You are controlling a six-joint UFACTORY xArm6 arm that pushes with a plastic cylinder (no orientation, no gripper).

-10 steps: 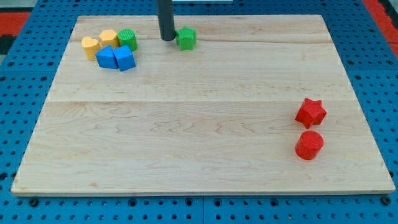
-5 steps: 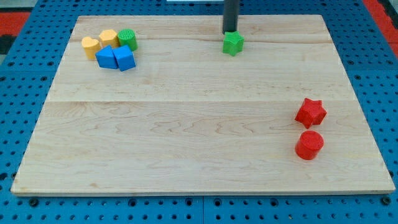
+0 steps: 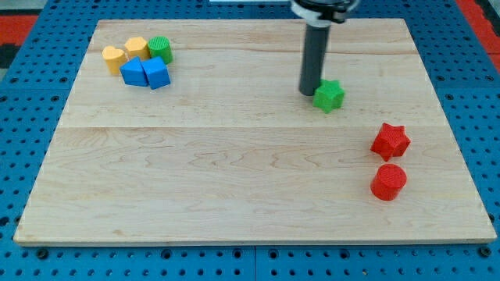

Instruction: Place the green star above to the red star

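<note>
The green star (image 3: 330,95) lies on the wooden board right of centre. My tip (image 3: 310,91) touches its left side. The red star (image 3: 390,140) lies lower and to the right of the green star, near the board's right edge, apart from it. The rod rises from the tip to the view's top.
A red cylinder (image 3: 388,182) sits just below the red star. At the top left is a cluster: a yellow heart (image 3: 114,58), a yellow block (image 3: 136,48), a green cylinder (image 3: 160,49) and two blue blocks (image 3: 135,71) (image 3: 157,73). The board (image 3: 234,172) lies on a blue pegboard.
My tip has pushed the green star from the top middle of the board to the right and downward, toward the red star. The other blocks have not moved.
</note>
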